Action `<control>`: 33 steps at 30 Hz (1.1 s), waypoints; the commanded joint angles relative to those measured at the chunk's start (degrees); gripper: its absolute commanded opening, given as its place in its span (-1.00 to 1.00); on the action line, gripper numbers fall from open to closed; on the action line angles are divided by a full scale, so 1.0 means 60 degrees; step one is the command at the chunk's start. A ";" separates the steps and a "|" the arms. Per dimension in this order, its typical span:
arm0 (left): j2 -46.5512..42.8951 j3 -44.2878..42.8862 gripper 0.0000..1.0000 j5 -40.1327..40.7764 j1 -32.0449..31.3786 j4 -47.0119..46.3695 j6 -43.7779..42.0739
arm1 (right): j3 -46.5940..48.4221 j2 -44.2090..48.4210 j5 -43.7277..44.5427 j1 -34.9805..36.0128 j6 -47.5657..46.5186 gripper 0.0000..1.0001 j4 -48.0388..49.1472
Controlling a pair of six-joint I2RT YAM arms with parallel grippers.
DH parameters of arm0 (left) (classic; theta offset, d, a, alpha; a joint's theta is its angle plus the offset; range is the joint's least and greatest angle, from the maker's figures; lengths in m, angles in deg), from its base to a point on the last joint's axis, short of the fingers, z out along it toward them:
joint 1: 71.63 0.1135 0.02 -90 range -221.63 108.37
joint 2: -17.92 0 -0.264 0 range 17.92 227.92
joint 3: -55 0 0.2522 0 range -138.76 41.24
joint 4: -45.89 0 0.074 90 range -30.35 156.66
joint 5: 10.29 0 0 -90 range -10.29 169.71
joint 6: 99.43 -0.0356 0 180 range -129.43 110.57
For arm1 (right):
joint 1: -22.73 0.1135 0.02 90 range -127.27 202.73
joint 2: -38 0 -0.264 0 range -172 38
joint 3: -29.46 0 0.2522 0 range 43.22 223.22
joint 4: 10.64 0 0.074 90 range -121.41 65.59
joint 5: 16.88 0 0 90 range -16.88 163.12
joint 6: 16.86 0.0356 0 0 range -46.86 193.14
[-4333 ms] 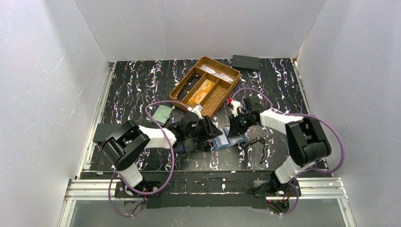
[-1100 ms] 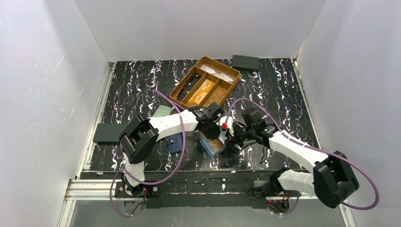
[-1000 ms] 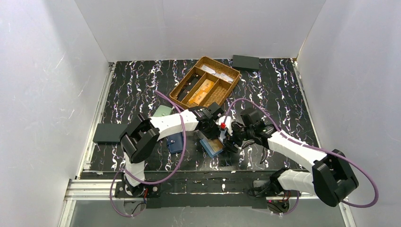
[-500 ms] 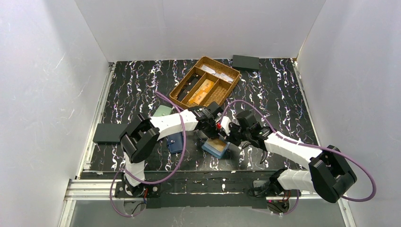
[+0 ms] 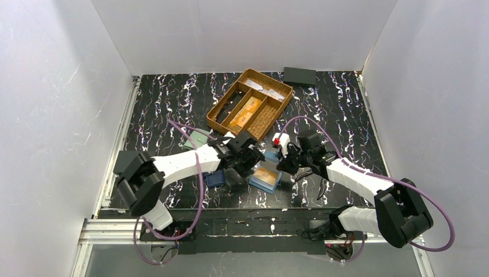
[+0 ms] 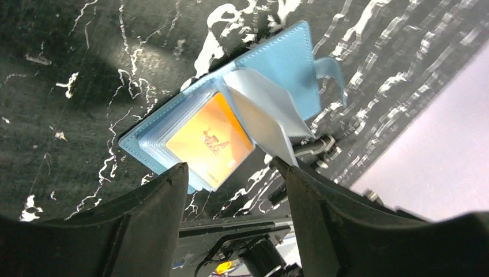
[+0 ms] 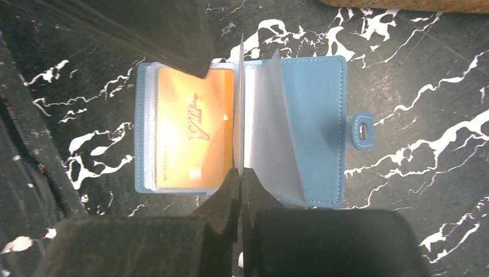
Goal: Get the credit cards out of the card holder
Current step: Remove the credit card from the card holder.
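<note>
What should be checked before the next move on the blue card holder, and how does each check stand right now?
1. Light blue folding card holder open, lying on the black marbled table: ok.
2. Orange rectangular credit card exposed in its sleeve: ok.
3. Right tool shut on a clear plastic sleeve page, holding it up: ok.
4. Left tool open over the card, gripping nothing: ok.
5. Card loose enough to slide out: cannot tell.

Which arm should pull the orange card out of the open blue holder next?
Probably left: the left gripper hangs open over the orange card; the right gripper is shut on the clear sleeve.
</note>
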 commanded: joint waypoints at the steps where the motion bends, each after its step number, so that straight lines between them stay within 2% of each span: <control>1: -0.1467 0.1324 0.31 0.0577 -0.0006 -0.1491 -0.1100 | 0.0450 0.0031 -0.1145 -0.0361 0.0409 -0.97 -0.0155; 6: -0.2624 0.2926 0.65 -0.0089 0.0024 -0.4839 -0.3447 | 0.0616 -0.0104 -0.2441 -0.1177 0.0890 -0.97 -0.0364; 10: -0.2789 0.3527 0.76 -0.1668 0.0091 -0.7587 -0.5043 | 0.0552 -0.0340 -0.3243 -0.1886 0.1696 -0.97 0.0009; 16: -0.1616 0.3748 0.77 -0.3252 0.0138 -1.0781 -0.4914 | 0.0317 -0.1023 -0.4545 -0.2831 0.3299 -0.97 0.1191; 22: -0.0677 0.3500 0.69 -0.3110 0.0141 -1.1448 -0.4778 | -0.0034 -0.1481 -0.5249 -0.3448 0.4697 -0.97 0.2261; 29: -0.0357 0.3960 0.71 -0.2293 0.0160 -1.1625 -0.4653 | -0.0261 -0.1898 -0.5080 -0.3768 0.5566 -0.97 0.2811; 33: -0.0082 0.4114 0.72 -0.2316 0.0268 -1.1640 -0.4463 | -0.0295 -0.2336 -0.5099 -0.3912 0.5957 -0.97 0.3002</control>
